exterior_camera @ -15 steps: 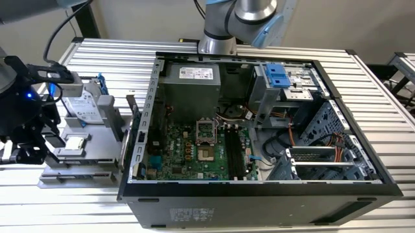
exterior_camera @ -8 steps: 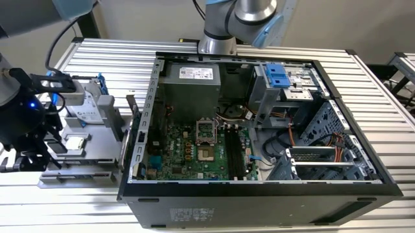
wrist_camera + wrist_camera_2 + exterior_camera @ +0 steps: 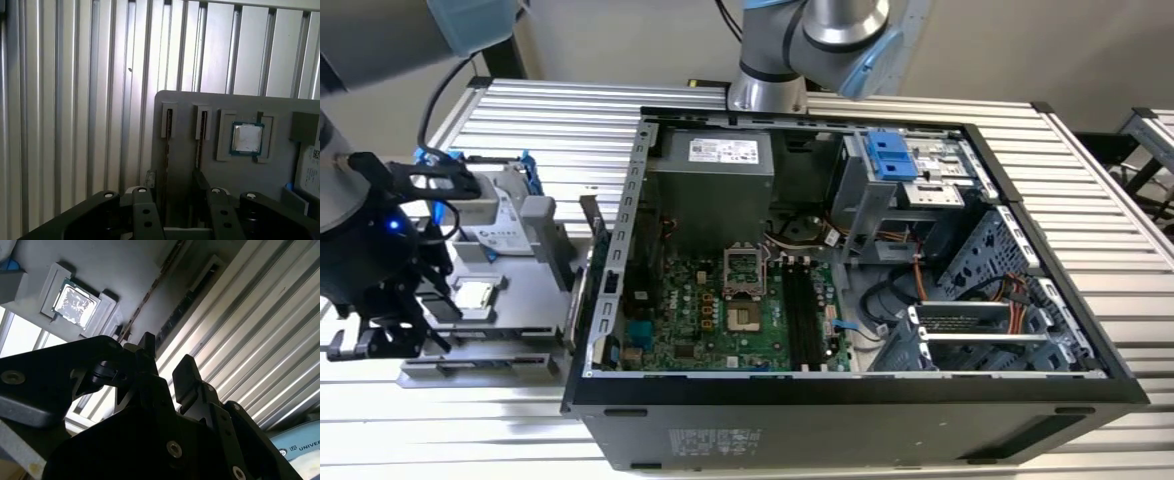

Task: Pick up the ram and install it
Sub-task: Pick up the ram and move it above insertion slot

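Gripper (image 3: pixel 174 177) spread apart, low over gray tray (image 3: pixel 185 102), near ram (image 3: pixel 168 124) on edge in slot

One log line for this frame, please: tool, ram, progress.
tool: open, above gray tray | ram: on edge in tray slot, not gripped | stage: pick-up not yet done

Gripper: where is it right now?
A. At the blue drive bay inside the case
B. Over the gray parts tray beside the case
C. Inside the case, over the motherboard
B: in the exterior view the gripper hangs over the gray parts tray, which sits outside the open case on the exterior view's left.
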